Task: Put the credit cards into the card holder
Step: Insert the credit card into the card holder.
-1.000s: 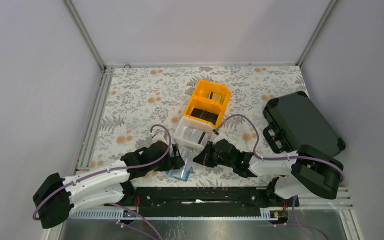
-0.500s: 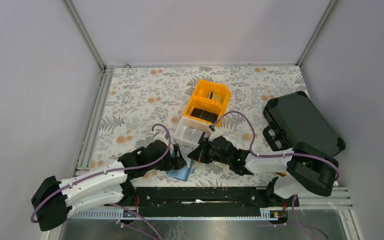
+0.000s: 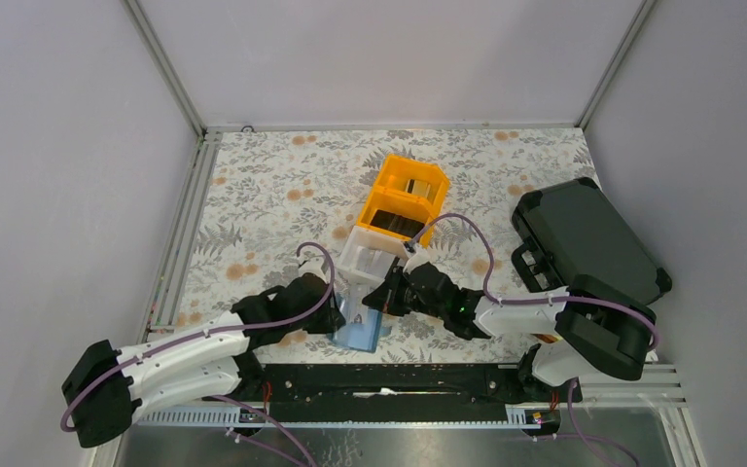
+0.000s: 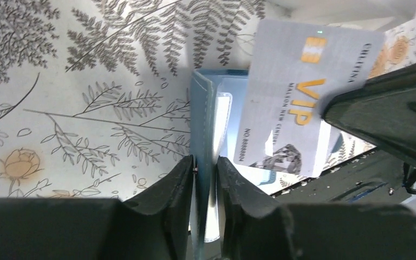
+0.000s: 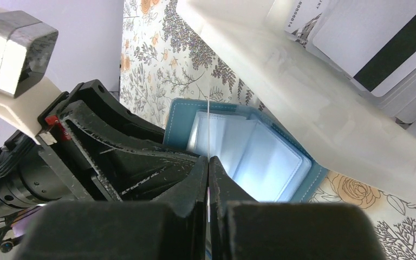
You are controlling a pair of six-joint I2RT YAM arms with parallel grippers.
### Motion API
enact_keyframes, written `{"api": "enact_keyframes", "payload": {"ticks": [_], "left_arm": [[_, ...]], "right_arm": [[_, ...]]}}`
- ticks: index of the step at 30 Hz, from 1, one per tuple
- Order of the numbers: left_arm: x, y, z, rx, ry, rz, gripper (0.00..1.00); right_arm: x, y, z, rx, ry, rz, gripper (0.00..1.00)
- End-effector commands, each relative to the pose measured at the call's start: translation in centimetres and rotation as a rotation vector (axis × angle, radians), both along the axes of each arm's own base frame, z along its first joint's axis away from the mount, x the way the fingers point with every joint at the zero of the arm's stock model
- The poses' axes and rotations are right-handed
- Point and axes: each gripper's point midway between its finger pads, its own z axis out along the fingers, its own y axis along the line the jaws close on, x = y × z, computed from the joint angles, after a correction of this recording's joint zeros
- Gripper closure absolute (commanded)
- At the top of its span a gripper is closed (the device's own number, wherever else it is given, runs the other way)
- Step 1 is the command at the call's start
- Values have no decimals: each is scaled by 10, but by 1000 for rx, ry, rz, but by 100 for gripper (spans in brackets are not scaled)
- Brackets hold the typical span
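**Card insertion: one pale card held at the mouth of the opened holder**

The left gripper (image 4: 205, 162) has its two fingers pinched on either face of one raised cover of the small teal-blue soft bifold card holder (image 4: 202, 116). This props the holder open on the floral-patterned table cover (image 4: 86, 81), near the table's front edge and between the two arms. The right gripper (image 5: 208, 162) has its fingers pressed together on a thin pale grey plastic credit card (image 4: 303, 97) printed "VIP". In the right wrist view this card appears edge-on, as a fine line running from the fingertips toward the holder's lighter blue inner pockets (image 5: 249, 157). In the left wrist view the card overlaps the open pockets. Whether its leading edge has entered a slot cannot be told. More credit cards (image 5: 368, 49) stand in a translucent white plastic bin (image 3: 374, 255) just behind the holder. An orange plastic bin (image 3: 409, 199) sits just beyond that, and a large black hard case (image 3: 584, 238) lies well apart to the right.

The step in hand is judged to be inserting this one card. With cards left in the bin, the task is far from complete. The next move calls for lining the card's edge up with a pocket mouth and sliding it in along the pocket's plane. Meanwhile the left grip should steady the soft cover so that it neither folds shut nor slides.
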Motion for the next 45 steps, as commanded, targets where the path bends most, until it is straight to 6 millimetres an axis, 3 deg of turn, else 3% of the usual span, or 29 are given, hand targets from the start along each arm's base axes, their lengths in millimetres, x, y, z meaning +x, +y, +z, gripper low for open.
{"api": "enact_keyframes", "payload": {"ticks": [1,5,11,15,19,27,30,35,40,45], "left_arm": [[2,7,-2,48,-2,18,78],[2,9,-5,55,7,30,87],[1,8,-21,6,24,84,93],[0,-3,-32,-90,51,125,93],[1,-2,-36,-99,51,147,85],[0,3,-39,-50,57,132,52],[0,6,-41,-11,54,117,49],[-1,11,-47,53,65,98,48],[0,19,-48,118,67,96,32],[0,24,-48,151,70,107,32]], "right_arm": [[5,9,24,38,-63,4,100],[5,-2,21,6,-70,-16,100],[-3,-25,17,-24,-60,-40,100],[-15,-34,3,-17,-8,-32,100],[-24,-39,-11,-23,46,-22,100],[-23,-39,-23,-59,66,-28,100],[-22,-43,-36,-92,97,-56,100],[-21,-43,-39,-97,102,-61,100],[-21,-37,-41,-79,114,-56,100],[-20,-36,-42,-70,121,-69,100]]}}
